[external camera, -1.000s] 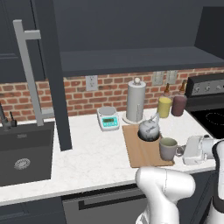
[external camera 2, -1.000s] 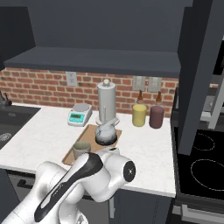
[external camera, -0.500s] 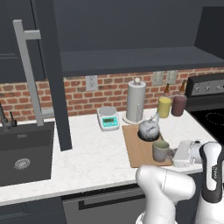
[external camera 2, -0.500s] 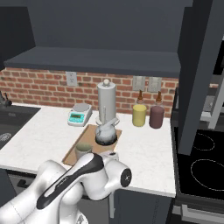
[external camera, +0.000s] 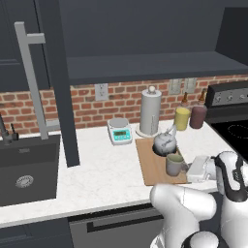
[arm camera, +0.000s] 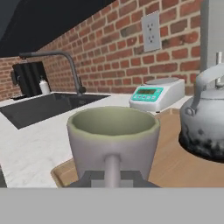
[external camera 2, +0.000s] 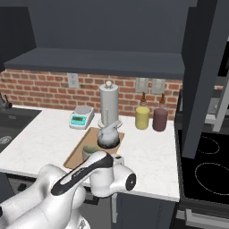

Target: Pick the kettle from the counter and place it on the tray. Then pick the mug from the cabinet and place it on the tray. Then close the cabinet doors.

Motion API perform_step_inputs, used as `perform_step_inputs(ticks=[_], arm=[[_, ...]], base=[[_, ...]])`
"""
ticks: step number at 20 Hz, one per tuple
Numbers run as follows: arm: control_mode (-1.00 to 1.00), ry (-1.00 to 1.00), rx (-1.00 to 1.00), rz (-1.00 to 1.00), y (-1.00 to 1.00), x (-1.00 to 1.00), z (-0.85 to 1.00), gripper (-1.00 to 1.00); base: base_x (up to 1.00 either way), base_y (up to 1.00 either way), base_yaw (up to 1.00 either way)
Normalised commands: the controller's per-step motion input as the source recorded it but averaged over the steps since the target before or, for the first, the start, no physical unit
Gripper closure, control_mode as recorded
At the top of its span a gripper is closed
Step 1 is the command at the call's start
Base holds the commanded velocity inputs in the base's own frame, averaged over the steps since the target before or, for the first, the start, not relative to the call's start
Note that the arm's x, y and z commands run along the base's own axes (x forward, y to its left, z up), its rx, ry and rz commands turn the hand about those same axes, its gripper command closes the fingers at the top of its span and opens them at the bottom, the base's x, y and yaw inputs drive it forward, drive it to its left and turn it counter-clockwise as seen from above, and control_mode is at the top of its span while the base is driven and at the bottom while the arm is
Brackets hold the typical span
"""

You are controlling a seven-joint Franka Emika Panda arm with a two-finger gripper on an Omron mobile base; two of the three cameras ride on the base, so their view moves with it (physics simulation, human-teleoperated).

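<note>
Tray (external camera: 151,164): one, on the counter (external camera: 97,179), the landmark. One kettle (external camera: 164,141) stands on its far end. One mug (external camera: 174,164) sits on its near end, upright. One gripper (arm camera: 113,177), at the tray's near edge, fingers pinching the mug's handle.

A: Lighting? Even, soft, rendered; white counter (external camera: 97,169) bright, cabinet (external camera: 145,29) interior dim.

B: Shadows, sharpness? Faint dark ring under kettle (arm camera: 205,118) beside the gripper; no glare; base views slightly soft, hand view crisp.
</note>
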Motion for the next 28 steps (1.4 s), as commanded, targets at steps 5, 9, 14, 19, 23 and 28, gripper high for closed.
perform_step_inputs(ticks=[5,9,14,19,23,28], arm=[[-1.0,0.05,0.0,0.04,0.0,0.4,-0.18,1.0],[-1.0,0.05,0.0,0.07,0.0,0.14,-0.18,1.0],[-1.0,0.03,0.0,0.07,0.0,0.1,-0.2,1.0],[-1.0,0.0,0.0,0.07,0.0,0.01,-0.27,1.0],[-1.0,0.0,0.0,0.06,0.01,0.0,-0.28,1.0],[-1.0,0.0,0.0,0.02,0.13,0.0,-0.06,-1.0]], base=[[0.0,0.0,0.0],[0.0,0.0,0.0],[0.0,0.0,0.0],[0.0,0.0,0.0],[0.0,0.0,0.0],[0.0,0.0,0.0]])
